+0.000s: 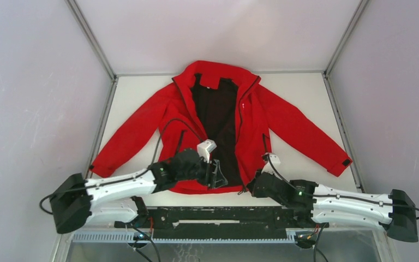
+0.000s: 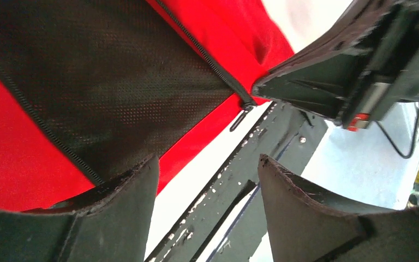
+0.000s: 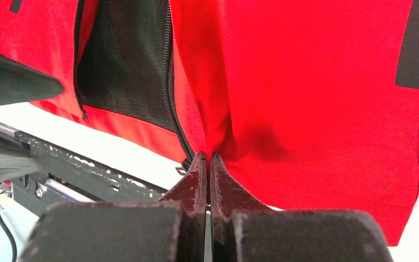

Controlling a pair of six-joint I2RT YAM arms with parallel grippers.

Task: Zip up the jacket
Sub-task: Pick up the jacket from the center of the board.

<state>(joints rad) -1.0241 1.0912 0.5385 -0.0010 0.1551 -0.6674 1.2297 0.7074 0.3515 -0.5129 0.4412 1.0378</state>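
The red jacket [image 1: 283,125] lies flat on the white table with its front open, showing black lining [image 1: 214,109]. My right gripper [image 1: 253,185] [image 3: 207,155] is shut on the jacket's bottom hem [image 3: 316,82], pinching red fabric right beside the lower end of the zipper [image 3: 185,162]. My left gripper [image 1: 216,177] [image 2: 207,161] hangs open over the hem at the open front, nothing between its fingers. In the left wrist view the zipper slider and pull tab [image 2: 245,106] sit at the tip of the right gripper's body [image 2: 360,60], beyond my left fingers.
A black rail [image 1: 218,218] [image 2: 240,180] runs along the table's near edge just below the hem. Grey walls close in the table on three sides. A black pocket slit [image 3: 412,49] marks the right front panel.
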